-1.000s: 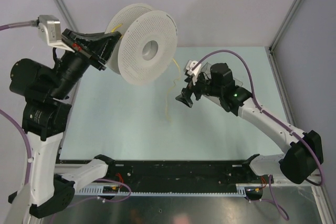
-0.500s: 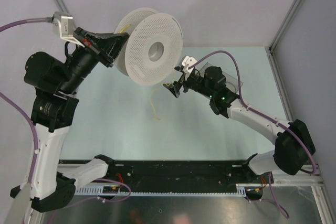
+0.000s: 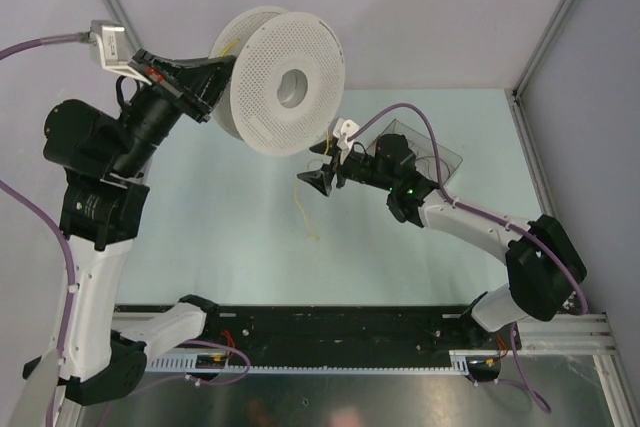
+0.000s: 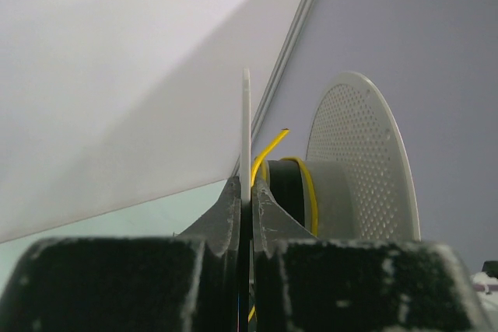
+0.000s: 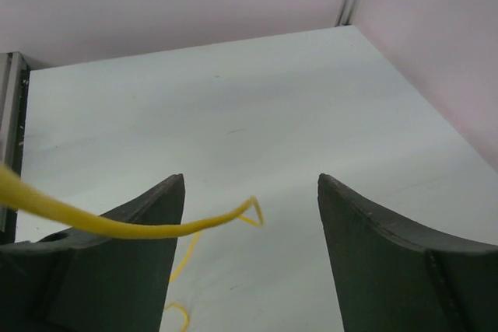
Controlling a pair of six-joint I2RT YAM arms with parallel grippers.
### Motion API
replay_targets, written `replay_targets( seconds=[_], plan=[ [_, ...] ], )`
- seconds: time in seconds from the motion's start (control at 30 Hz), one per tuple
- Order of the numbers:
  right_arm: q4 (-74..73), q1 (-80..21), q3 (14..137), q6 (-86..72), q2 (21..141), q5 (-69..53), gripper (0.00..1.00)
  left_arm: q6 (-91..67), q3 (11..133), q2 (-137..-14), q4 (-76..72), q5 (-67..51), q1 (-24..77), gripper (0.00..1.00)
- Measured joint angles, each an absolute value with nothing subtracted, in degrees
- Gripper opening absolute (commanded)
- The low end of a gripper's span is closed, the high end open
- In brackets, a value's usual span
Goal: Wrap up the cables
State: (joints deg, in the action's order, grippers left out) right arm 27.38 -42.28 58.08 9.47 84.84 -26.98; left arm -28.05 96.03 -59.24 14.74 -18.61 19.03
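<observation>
A white perforated spool [image 3: 285, 82] is held up in the air by my left gripper [image 3: 207, 85], which is shut on the rim of its far flange [image 4: 246, 153]. A yellow cable [image 4: 309, 184] is wound a little round the grey hub. Its loose end hangs down from the spool to the table [image 3: 303, 209]. My right gripper [image 3: 316, 175] is open just below the spool, beside the hanging cable. In the right wrist view the cable [image 5: 117, 227] crosses in front of the left finger [image 5: 109, 277] and ends in a kink between the open fingers [image 5: 250, 180], not gripped.
The pale green table [image 3: 220, 227] is walled by grey panels with metal corner posts [image 3: 555, 37]. A black rail [image 3: 340, 332] runs along the near edge between the arm bases. Purple hoses [image 3: 440, 147] run along both arms.
My right gripper has moved left and closer under the spool, still open. My left arm shifted the spool slightly up and right. The hanging cable end has swung left.
</observation>
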Motion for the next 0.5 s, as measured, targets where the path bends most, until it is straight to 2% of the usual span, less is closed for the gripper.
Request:
replay_targets(
  seconds=[0.1, 0.23, 0.3, 0.37, 0.5],
  plan=[
    [29.0, -42.4, 58.1, 7.9, 86.1, -27.3, 0.53, -29.9, 95.2, -59.2, 14.2, -18.4, 17.8, 0.00],
    [30.4, -42.9, 57.9, 5.6, 87.2, -27.5, 0.18, -33.6, 93.6, -59.2, 13.8, -17.9, 15.1, 0.00],
    [30.8, -43.1, 57.8, 4.4, 87.6, -27.9, 0.05, -35.4, 92.7, -59.2, 13.8, -17.2, 13.5, 0.00],
    [30.5, -43.1, 57.4, 3.4, 87.6, -28.4, 0.01, -36.7, 91.6, -59.1, 13.4, -15.9, 12.3, 0.00],
    [27.7, -44.0, 56.4, 3.7, 86.8, -28.6, 0.00, -37.8, 88.0, -58.8, 12.8, -11.3, 11.3, 0.00]
  ],
)
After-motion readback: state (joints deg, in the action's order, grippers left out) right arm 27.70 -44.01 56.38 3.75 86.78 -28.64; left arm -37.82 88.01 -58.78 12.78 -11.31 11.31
